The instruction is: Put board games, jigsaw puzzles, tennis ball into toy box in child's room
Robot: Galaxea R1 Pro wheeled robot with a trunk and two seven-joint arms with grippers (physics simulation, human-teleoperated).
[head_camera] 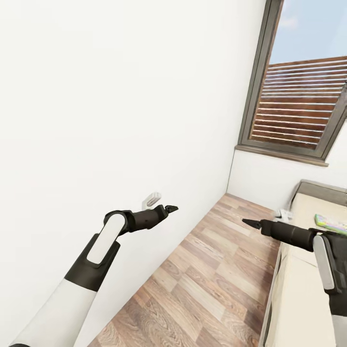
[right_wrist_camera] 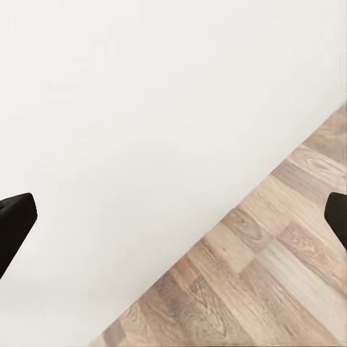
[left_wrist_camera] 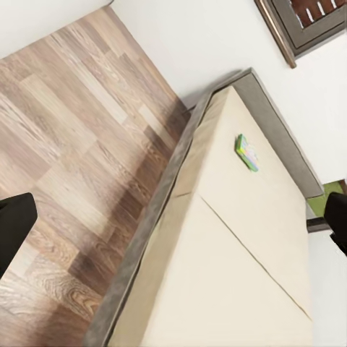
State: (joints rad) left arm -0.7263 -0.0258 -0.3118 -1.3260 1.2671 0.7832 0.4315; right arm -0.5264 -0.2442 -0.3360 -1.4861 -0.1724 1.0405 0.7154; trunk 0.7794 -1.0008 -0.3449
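A flat green board game (head_camera: 330,223) lies on the cream bed (head_camera: 299,294) at the right edge of the head view. The left wrist view shows it too, as a small green box (left_wrist_camera: 246,152) on the mattress (left_wrist_camera: 238,246). My left gripper (head_camera: 171,208) is held out over the wood floor near the white wall, open, with its dark fingertips (left_wrist_camera: 14,231) far apart and nothing between them. My right gripper (head_camera: 250,222) hangs beside the bed's near edge, also open and empty, its fingertips (right_wrist_camera: 14,224) wide apart. The table and toy box are out of view.
A long white wall (head_camera: 96,120) runs along the left, with a small white part of my left wrist showing in front of it. Wood floor (head_camera: 207,284) lies between wall and bed. A slatted window (head_camera: 303,101) sits in the far wall. A small pale part of my right wrist shows near the bed's far corner.
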